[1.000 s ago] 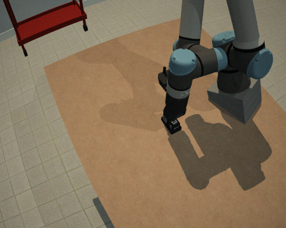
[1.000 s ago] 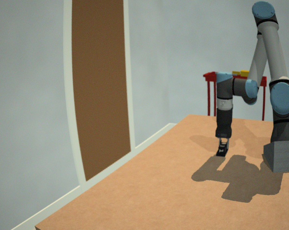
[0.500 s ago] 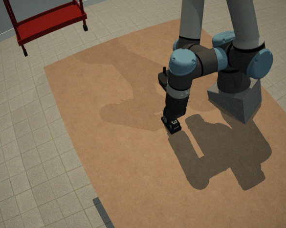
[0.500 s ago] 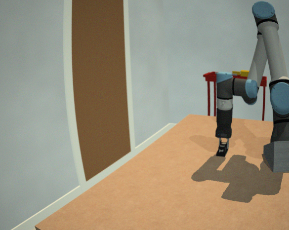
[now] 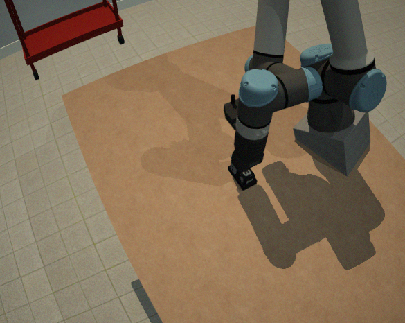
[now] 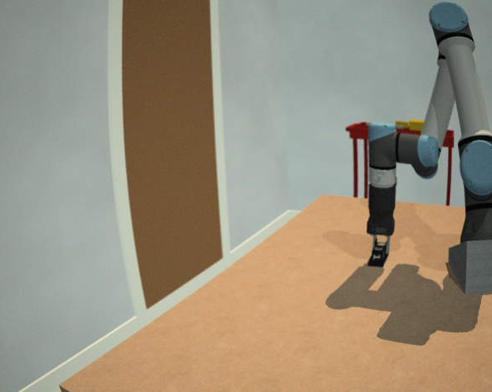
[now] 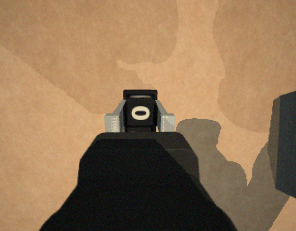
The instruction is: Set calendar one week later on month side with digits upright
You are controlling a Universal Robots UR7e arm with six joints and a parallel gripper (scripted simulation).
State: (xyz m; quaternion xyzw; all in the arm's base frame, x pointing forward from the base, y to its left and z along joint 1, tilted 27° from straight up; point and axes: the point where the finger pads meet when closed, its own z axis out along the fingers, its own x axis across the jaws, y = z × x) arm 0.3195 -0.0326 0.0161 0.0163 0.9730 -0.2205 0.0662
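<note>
A black cube stands in the small black tray on the brown table. It shows a white 0 on top in the wrist view and a 3 on a side in the top view. My gripper points straight down over the cube. Its grey fingers lie against the cube's two sides. The dark tray lies under the cube. I cannot see the second cube or the month's name.
The robot's grey pedestal stands to the right of the cube. A dark box-like shape is at the right edge of the wrist view. A red cart stands on the tiled floor beyond the table.
</note>
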